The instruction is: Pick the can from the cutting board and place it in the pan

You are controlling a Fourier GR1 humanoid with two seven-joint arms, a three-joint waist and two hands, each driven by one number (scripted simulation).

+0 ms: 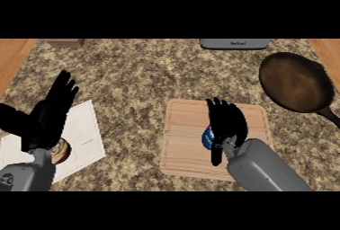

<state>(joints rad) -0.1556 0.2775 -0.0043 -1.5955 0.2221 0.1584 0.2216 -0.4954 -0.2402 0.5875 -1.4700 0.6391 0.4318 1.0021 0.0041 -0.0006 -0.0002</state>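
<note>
Right robot hand (pixel 225 126) over cutting board (pixel 216 139), fingers straight, nothing held; blue can (pixel 207 137) just left of palm, mostly hidden, ready for grasp. Pan (pixel 295 81) far right. Left robot hand (pixel 50 112) open, resting.

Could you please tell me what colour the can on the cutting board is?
Blue and white, in the head view: can.

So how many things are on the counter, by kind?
Pan: 1
Cutting board: 1
Can: 1
Paper sheet: 1
Grey appliance at the far edge: 1
Small box at the far edge: 1
Round item on the paper: 1
Total: 7
</note>
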